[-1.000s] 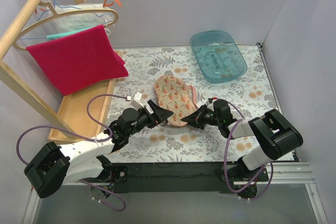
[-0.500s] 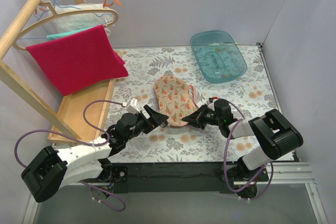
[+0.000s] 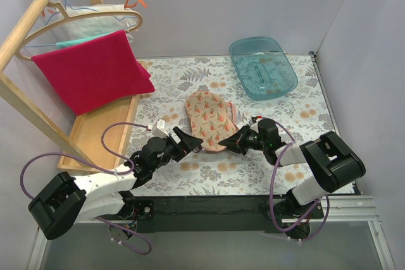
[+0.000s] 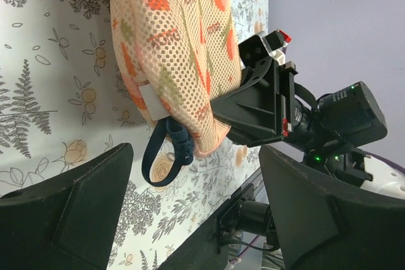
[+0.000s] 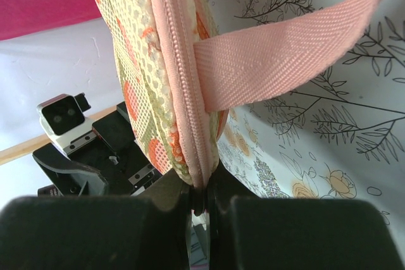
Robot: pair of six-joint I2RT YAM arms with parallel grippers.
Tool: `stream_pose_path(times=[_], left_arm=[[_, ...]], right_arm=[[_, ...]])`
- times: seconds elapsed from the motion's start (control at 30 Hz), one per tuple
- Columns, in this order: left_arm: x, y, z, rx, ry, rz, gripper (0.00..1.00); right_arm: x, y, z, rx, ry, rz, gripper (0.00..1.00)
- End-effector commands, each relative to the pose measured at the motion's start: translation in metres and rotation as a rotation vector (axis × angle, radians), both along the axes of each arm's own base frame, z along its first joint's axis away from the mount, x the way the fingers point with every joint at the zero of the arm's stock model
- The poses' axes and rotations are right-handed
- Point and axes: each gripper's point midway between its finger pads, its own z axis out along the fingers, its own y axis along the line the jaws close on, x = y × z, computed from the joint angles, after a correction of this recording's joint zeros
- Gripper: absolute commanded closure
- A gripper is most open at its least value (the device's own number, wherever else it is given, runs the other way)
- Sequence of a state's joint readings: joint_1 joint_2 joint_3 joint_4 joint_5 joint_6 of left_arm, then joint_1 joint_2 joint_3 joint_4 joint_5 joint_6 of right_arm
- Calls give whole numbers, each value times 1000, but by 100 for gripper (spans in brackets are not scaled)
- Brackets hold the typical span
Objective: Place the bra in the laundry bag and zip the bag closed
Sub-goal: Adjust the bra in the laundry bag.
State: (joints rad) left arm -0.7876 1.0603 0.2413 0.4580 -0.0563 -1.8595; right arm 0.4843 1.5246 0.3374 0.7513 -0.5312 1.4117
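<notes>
The laundry bag (image 3: 211,117), a peach mesh pouch with orange print, lies mid-table. In the left wrist view the laundry bag (image 4: 177,49) fills the top, and a dark navy strap of the bra (image 4: 163,155) loops out of its near end; the rest of the bra is hidden inside. My left gripper (image 4: 196,219) is open, just short of that end, nothing between its fingers (image 4: 69,213). My right gripper (image 5: 199,197) is shut on the bag's pink zipper edge (image 5: 180,74), beside the pink loop (image 5: 285,55). From above, the left gripper (image 3: 193,138) and right gripper (image 3: 223,144) face each other.
A translucent teal tub (image 3: 262,67) stands at the back right. A red towel (image 3: 92,71) hangs from a wooden rack (image 3: 38,11) on the left, with a wooden tray (image 3: 95,134) beneath it. Walls close in the back and right.
My left gripper has drawn back a little from the bag's near end, toward the near left, and its jaws have widened slightly. The right gripper and the bag have stayed put.
</notes>
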Motion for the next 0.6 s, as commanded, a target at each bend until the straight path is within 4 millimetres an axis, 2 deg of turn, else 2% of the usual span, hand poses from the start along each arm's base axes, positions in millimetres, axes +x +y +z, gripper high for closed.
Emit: stream_pose_path(times=[0.0,0.33,0.57], left_arm=[[9,-5,16,-43,-49,13,20],[14,-18,24,-70,-44,-13,21],[17,-25,44,-94,-82,-32,22]], right_arm=[[8,6,23,47,-78,17,90],[6,5,21,44,-77,21,90],[4,3,16,32,-69,17,90]])
